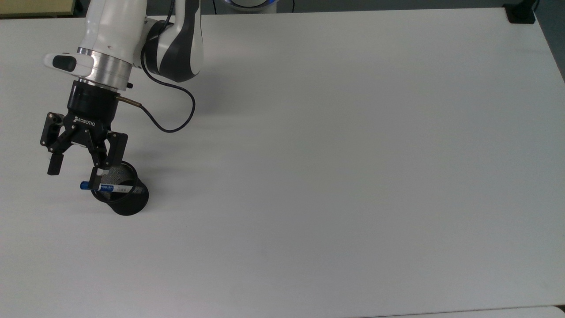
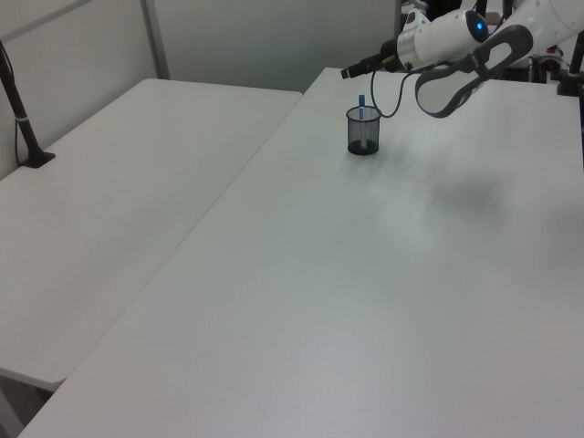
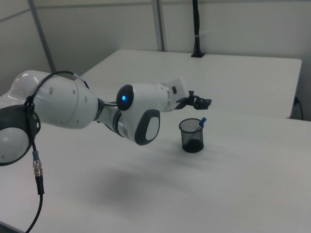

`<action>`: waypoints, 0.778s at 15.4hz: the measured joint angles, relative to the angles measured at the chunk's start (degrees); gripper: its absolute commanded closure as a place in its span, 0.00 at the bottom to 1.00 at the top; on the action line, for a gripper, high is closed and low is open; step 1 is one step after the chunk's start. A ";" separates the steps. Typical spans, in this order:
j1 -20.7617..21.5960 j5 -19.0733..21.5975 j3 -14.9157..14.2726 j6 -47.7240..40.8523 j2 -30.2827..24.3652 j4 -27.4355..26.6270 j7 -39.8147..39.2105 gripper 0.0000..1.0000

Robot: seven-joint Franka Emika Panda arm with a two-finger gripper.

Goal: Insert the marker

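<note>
Toward the top view's nine o'clock edge of the white tabletop (image 1: 335, 159), the pincer (image 1: 78, 167) hangs with its fingers spread wide and nothing between them. Just at its five o'clock, the marker (image 1: 106, 187) sits in the black mesh cup (image 1: 128, 203), lower end inside, blue cap poking out over the rim toward nine o'clock. Its long axis leans rather than standing plumb: the right view shows the blue cap (image 3: 202, 121) resting on the cup's rim at about two o'clock, and the left view shows the blue end (image 2: 362, 99) rising above the cup (image 2: 363, 132) just below the arm's tip. One finger (image 1: 108, 157) hovers close over the rim near the capped end, apparently apart from it, though the gap is hard to judge. By this layout the insertion looks done, so the coming move is likely a withdrawal; since the leaning cap lies just below the near finger, pulling straight up toward twelve o'clock seems safest for clearing marker and cup.
</note>
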 measured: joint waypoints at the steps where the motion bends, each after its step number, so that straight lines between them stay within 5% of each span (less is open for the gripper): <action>1: 0.28 0.56 0.00 0.02 -0.01 0.03 0.04 0.13; 6: 2.80 5.93 0.04 -3.90 -0.41 0.14 0.24 0.13; 12: 7.42 7.71 0.07 -40.13 -5.15 7.27 6.79 0.09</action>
